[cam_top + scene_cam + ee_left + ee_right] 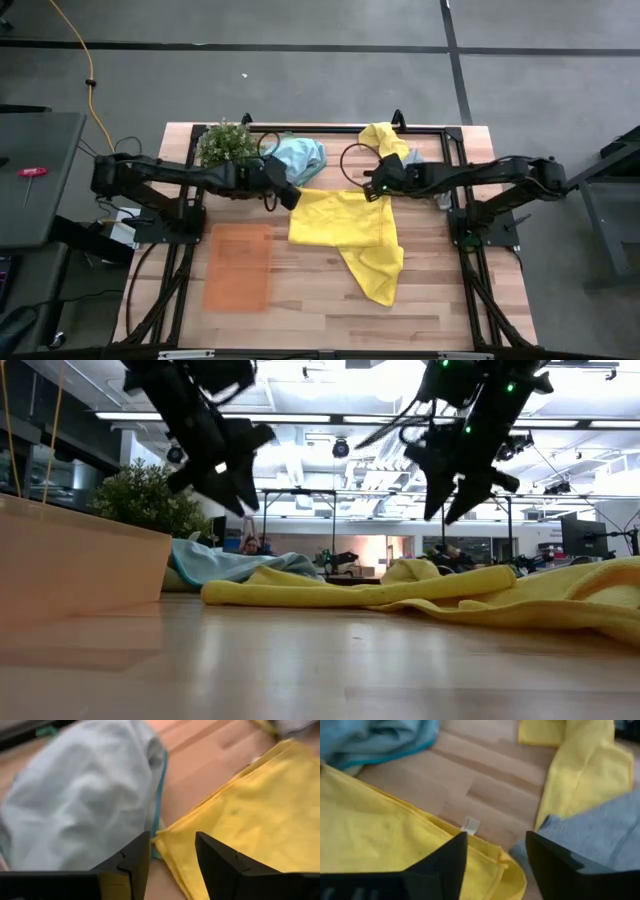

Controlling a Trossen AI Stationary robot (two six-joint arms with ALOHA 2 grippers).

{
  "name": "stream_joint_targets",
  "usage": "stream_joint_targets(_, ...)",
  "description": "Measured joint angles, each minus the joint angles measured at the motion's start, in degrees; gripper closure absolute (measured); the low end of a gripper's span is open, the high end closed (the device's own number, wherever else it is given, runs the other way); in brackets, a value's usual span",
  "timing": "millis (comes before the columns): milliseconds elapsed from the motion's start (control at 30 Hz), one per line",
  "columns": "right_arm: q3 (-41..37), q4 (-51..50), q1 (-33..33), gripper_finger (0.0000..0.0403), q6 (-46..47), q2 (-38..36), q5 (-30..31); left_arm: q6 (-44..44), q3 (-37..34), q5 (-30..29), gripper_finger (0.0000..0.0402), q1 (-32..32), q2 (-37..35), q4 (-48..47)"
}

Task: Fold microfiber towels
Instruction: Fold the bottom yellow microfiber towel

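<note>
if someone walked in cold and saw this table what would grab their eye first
Probably the bright yellow towel, spread over the middle of the wooden table with a tail trailing toward the front edge. Just above its far corners hang the left gripper and the right gripper, both open and holding nothing. Behind them lie a crumpled light blue towel and a bushy green plant.

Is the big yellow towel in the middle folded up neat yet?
Only partly. The yellow towel lies doubled over flat at its far edge, but a loose corner trails toward the front of the table.
</note>
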Motion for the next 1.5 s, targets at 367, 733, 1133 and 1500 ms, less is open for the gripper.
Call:
stream_joint_targets(367, 0.0, -1.6, 8.9, 0.0167, -13.3, -12.8, -14.0, 14.3, -0.1, 17.1, 0.0252, -12.3, 0.0, 4.5)
stream_joint_targets(733, 0.0, -1.4, 16.8, 0.0166, -9.3, -13.2, -8.7, 27.5, 2.6, 17.9, 0.0252, -18.6, 15.9, 2.9)
stream_joint_targets(1133, 0.0, -0.3, 16.9, 0.0166, -9.0, -13.2, -9.2, 31.8, 7.0, 14.6, 0.0256, -18.5, 23.1, -2.7)
stream_joint_targets(1500, 0.0, 0.6, 17.0, 0.0166, -21.8, -8.4, -29.1, 31.5, 7.0, 14.5, 0.0390, -18.5, 23.3, -5.3)
